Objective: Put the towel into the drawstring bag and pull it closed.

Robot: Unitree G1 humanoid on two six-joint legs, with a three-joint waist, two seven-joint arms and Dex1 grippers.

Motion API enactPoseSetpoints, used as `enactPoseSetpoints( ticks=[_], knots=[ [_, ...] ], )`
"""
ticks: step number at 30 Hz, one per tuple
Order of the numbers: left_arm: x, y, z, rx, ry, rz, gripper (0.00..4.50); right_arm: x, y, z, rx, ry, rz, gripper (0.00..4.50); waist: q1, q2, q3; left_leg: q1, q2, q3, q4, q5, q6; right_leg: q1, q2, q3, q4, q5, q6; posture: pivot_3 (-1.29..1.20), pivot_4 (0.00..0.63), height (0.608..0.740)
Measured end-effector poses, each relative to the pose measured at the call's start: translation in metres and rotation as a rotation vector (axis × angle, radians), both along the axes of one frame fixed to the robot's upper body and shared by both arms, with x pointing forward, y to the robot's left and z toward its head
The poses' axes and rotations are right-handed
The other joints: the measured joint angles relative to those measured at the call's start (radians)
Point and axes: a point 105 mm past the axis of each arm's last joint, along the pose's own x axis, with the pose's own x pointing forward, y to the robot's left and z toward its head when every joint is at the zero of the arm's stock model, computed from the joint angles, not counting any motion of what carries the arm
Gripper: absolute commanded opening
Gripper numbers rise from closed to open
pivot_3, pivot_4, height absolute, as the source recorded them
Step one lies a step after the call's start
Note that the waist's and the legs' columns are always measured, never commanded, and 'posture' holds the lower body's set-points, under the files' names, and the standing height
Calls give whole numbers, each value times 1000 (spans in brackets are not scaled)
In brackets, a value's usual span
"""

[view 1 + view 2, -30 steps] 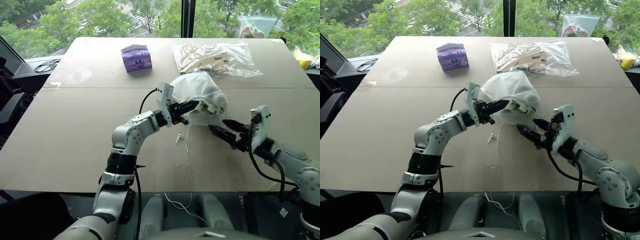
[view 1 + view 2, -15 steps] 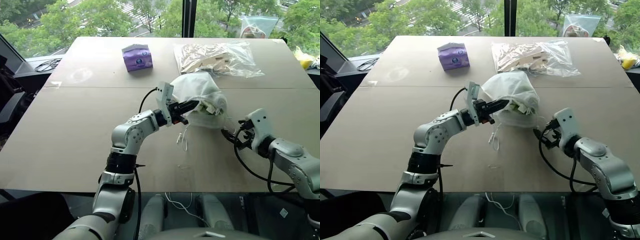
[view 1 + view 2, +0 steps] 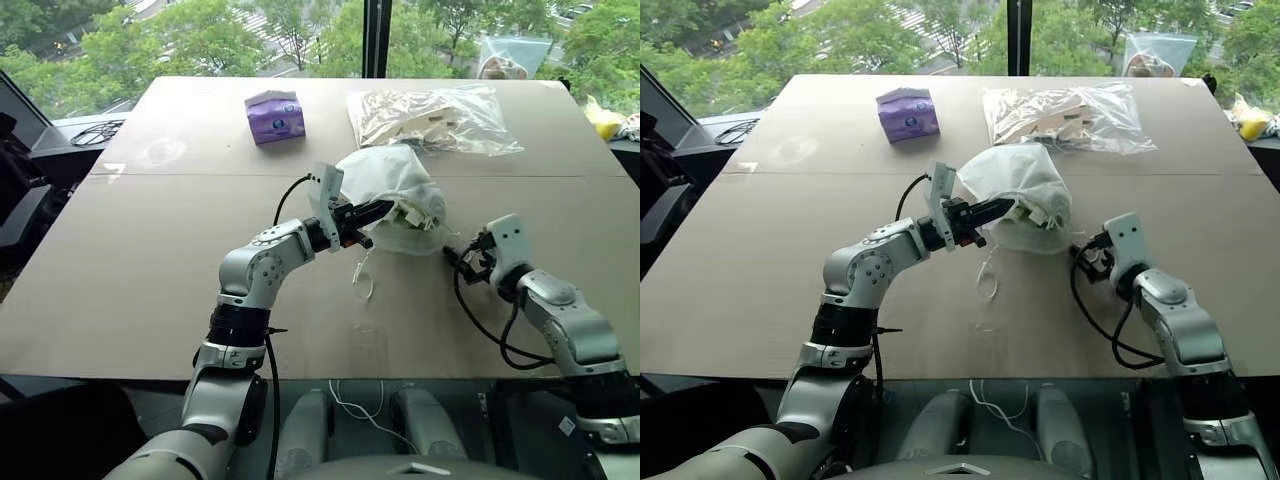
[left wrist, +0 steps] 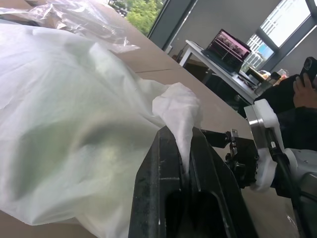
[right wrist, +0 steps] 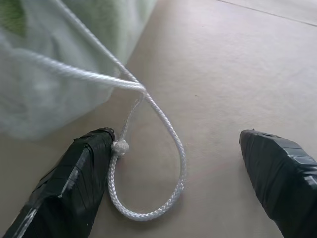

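Note:
The white drawstring bag [image 3: 395, 190] lies bulging in the middle of the table. The pale green towel [image 3: 408, 222] shows through its thin fabric near the mouth. My left gripper [image 3: 378, 211] is level and shut on a pinch of the bag's gathered fabric [image 4: 176, 106]. One white cord loop [image 3: 361, 280] hangs down to the table below it. My right gripper [image 3: 458, 258] sits low at the bag's right side, open. In the right wrist view a second cord loop [image 5: 166, 144] lies on the table between its fingers [image 5: 74, 178], with its knot against one of them.
A purple tissue box [image 3: 274, 115] and a clear plastic bag with beige contents [image 3: 432, 115] lie behind the bag. Another clear bag [image 3: 510, 55] stands at the table's far edge, and a yellow object [image 3: 605, 118] at the right edge. A person's hand [image 4: 303, 88] shows beyond the table.
My right gripper has sunk toward the table and shifted farther out beside the bag, its wrist rolling. The left gripper has kept its hold and stayed in place.

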Motion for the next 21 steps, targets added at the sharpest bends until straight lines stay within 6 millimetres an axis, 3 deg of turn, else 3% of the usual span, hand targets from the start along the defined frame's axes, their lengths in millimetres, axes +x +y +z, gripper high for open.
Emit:
enactPoseSetpoints(
  ticks=[12,15,16,17,18,20,21],
  knots=[
    [0,1,-1,-1,4,6,0,13,3,1,42,-48,-28,4343,-5,0,0,-1,0,0,-2,1,0,-1,0,1,0,4,-2,0,150,740],
    [0,0,-1,-1,4,7,0,21,-2,3,32,-72,-69,3123,-3,0,0,-1,0,0,-2,1,0,-1,0,0,0,4,-2,0,150,740],
    [1,1,-1,0,4,9,0,23,-5,3,23,-82,-83,2494,-2,0,0,-1,0,-1,-2,1,0,-1,0,0,0,4,-2,0,150,740],
    [1,1,-1,1,5,11,0,23,-7,4,20,-86,-91,2322,0,0,0,-2,0,-1,-2,1,0,-1,0,0,-1,4,-2,0,150,740],
    [1,2,-2,2,6,15,0,23,-11,6,21,-95,-107,1720,0,0,0,-2,0,-1,-2,1,0,-1,0,0,-1,4,-2,0,150,740],
    [2,3,-3,4,12,25,0,24,-17,10,26,-114,-130,1016,0,0,0,-3,0,0,-2,1,0,-2,0,1,-1,4,-2,0,150,740],
    [2,3,-4,4,15,30,0,23,-20,13,31,-128,-142,851,0,0,0,-3,0,0,-3,1,0,-2,0,1,-1,4,-2,0,150,740]
  ],
)
